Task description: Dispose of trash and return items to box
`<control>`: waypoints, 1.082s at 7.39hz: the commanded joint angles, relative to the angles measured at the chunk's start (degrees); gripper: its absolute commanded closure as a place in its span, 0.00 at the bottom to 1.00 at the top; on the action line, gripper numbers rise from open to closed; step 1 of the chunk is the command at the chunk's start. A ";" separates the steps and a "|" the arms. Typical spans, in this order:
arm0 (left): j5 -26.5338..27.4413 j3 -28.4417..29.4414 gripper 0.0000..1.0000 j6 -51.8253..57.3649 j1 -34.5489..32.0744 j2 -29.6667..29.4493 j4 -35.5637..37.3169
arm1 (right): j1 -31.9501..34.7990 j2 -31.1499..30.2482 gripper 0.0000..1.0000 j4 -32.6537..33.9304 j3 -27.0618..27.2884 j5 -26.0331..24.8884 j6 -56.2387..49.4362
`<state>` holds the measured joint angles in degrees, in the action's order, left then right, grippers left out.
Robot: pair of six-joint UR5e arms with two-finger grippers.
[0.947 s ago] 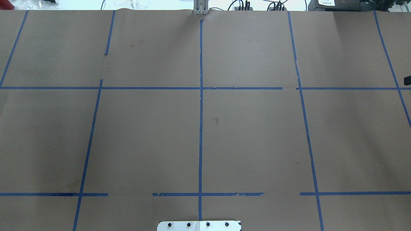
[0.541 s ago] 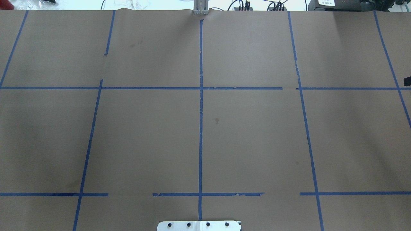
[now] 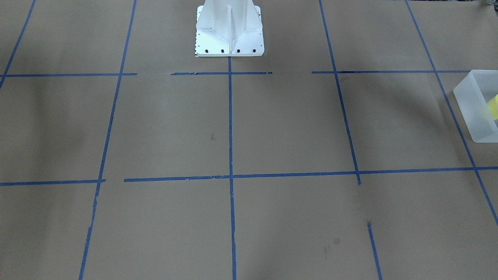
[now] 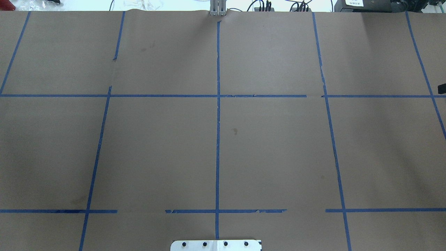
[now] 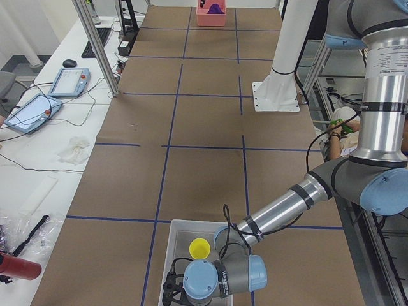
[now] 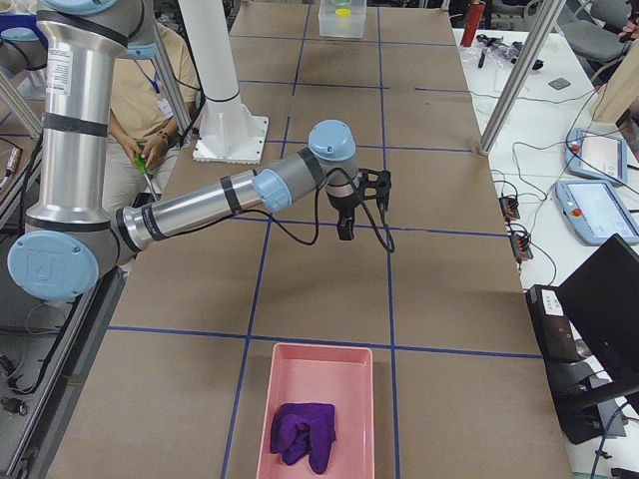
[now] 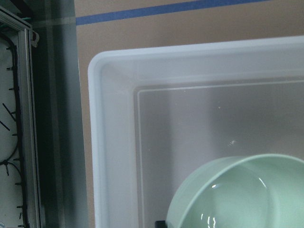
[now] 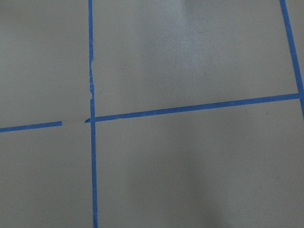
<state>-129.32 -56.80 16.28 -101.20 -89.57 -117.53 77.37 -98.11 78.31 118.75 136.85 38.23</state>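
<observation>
The frosted white box (image 3: pixel 472 111) stands at the table's end on my left; it also shows in the exterior left view (image 5: pixel 167 255) and, far off, in the exterior right view (image 6: pixel 342 22). The yellow cup (image 5: pixel 200 247) stands upright inside it. The mint-green bowl (image 7: pixel 237 194) is inside the box near one corner, close under the left wrist camera. My left gripper (image 5: pixel 169 292) hangs over the box, mostly hidden by the wrist; I cannot tell if it is open or shut. My right gripper (image 6: pixel 344 230) hangs above bare table; it is open.
A pink bin (image 6: pixel 318 359) with a purple cloth (image 6: pixel 305 434) stands at the table's right end. The white pedestal (image 3: pixel 229 29) stands at the table's robot-side edge, in the middle. A seated person (image 6: pixel 150 90) is behind the pedestal. Screens and cables lie beyond the far edge.
</observation>
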 commanded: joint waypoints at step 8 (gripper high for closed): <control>-2.32 -35.74 0.00 -7.38 -0.14 -0.07 24.73 | 1.20 0.20 0.00 2.54 -1.06 -0.53 -0.96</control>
<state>-130.33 -81.64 11.33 -101.33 -89.31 -101.92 77.83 -97.87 79.95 118.21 136.62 37.90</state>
